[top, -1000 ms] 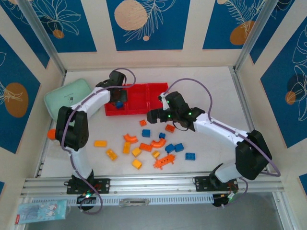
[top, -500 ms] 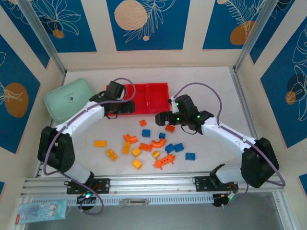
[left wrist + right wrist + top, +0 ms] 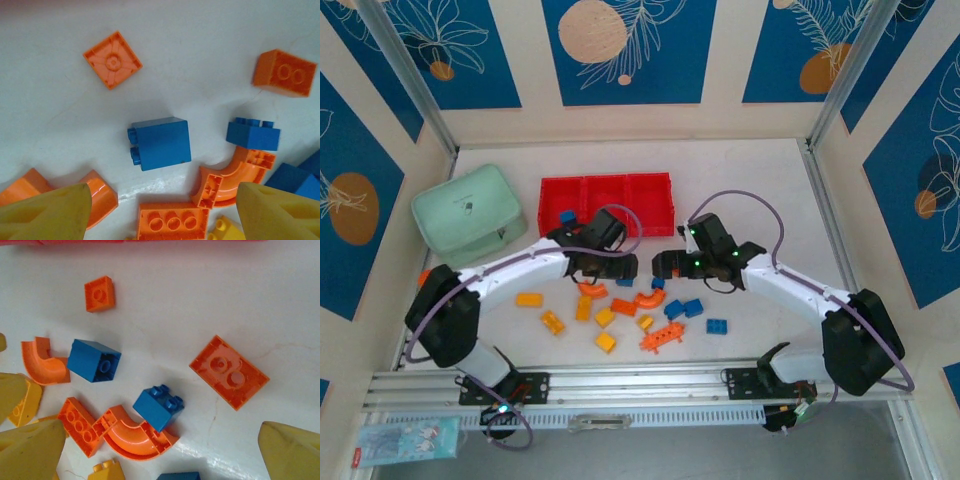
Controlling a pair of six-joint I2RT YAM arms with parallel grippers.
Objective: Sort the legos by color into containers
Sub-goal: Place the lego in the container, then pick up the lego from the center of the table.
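Observation:
The legos point(image 3: 620, 310) lie loose on the white table in front of the red tray of containers point(image 3: 650, 182). One blue brick point(image 3: 567, 215) lies in the tray's left compartment. My left gripper point(image 3: 625, 268) hangs open over the pile's far edge. In the left wrist view its yellow fingers point(image 3: 50, 212) flank an orange three-hole brick point(image 3: 172, 220), with a blue brick point(image 3: 160, 142) and an orange arch point(image 3: 235, 175) just beyond. My right gripper point(image 3: 665, 265) is open beside it. A small blue brick point(image 3: 159, 407) resting on an orange arch point(image 3: 135, 437) lies between its fingers point(image 3: 292, 450).
A mint green lidded box point(image 3: 470, 210) stands left of the tray. An orange flat brick point(image 3: 229, 371) and a small orange square point(image 3: 99, 293) lie apart from the pile. The two grippers are close together, and metal frame rails border the table.
My left gripper let go of a blue brick in the left compartment, opened wider and swung from the tray down to the pile. My right gripper shifted slightly toward the pile.

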